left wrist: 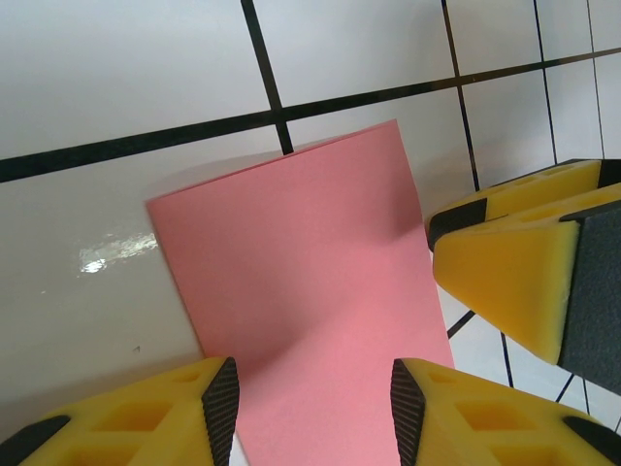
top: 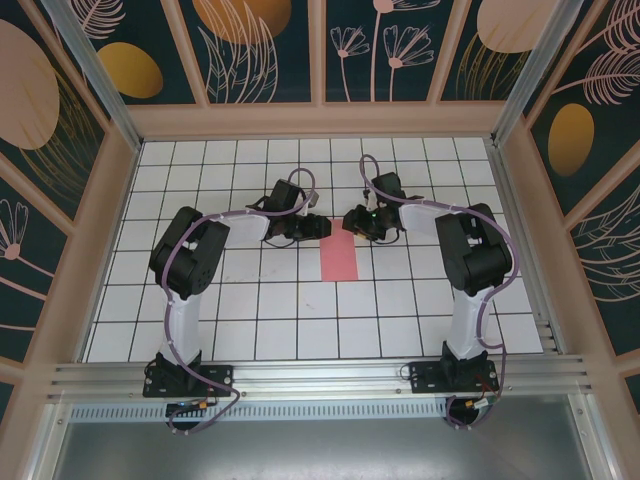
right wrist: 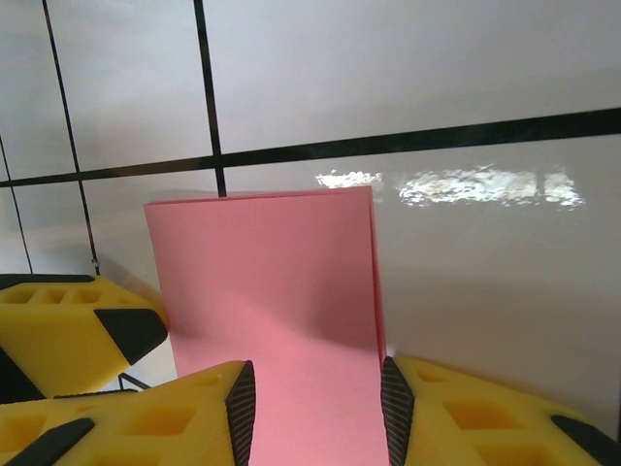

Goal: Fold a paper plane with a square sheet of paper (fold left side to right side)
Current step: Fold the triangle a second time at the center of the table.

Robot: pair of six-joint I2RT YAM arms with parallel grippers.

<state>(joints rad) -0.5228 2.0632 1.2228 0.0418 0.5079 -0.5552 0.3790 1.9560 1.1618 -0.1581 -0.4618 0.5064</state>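
The square sheet of paper (top: 338, 258) is salmon pink and lies flat on the white grid table, folded into a tall narrow rectangle about one tile wide. My left gripper (top: 318, 226) and right gripper (top: 352, 222) meet over its far end. From the left wrist, the left gripper (left wrist: 314, 413) is open, its fingers straddling the paper (left wrist: 310, 282) with nothing clamped. The right gripper (right wrist: 316, 413) is also open over the paper (right wrist: 272, 291), where two layers show along the right edge. Each wrist view catches the other gripper's yellow finger (left wrist: 514, 282) (right wrist: 68, 325) close beside.
The white tiled table (top: 250, 320) with black grid lines is walled by a pink frame and patterned panels (top: 320, 120). Both arm bases (top: 185, 375) (top: 455, 372) sit on the aluminium rail at the near edge.
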